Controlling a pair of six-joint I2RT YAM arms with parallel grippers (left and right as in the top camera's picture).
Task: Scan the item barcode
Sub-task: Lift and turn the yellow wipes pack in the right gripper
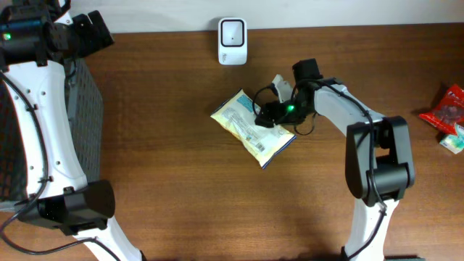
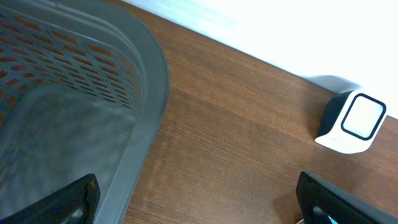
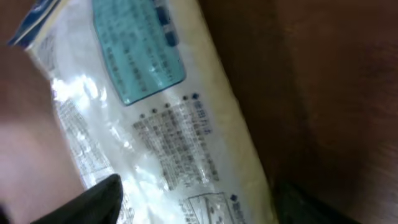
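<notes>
A dark brown, wood-grain worktop (image 1: 181, 196) fills the overhead view. At 9 o'clock, on its left side, stands a grey plastic basket (image 1: 90, 123) with perforated mesh walls and a smooth, rounded rim. At 3 o'clock, by the right edge, lies a red snack packet (image 1: 451, 107). Just beside it, toward 4 o'clock, is a smaller pale packet (image 1: 454, 142), cut off by the frame. A pale strip (image 1: 348, 11) borders the worktop at 12 o'clock.

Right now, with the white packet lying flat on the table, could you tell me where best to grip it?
Probably across its narrow width, from straight above: the packet lies flat and slanted on the table, long in shape, so the right tool should straddle both long edges.
</notes>
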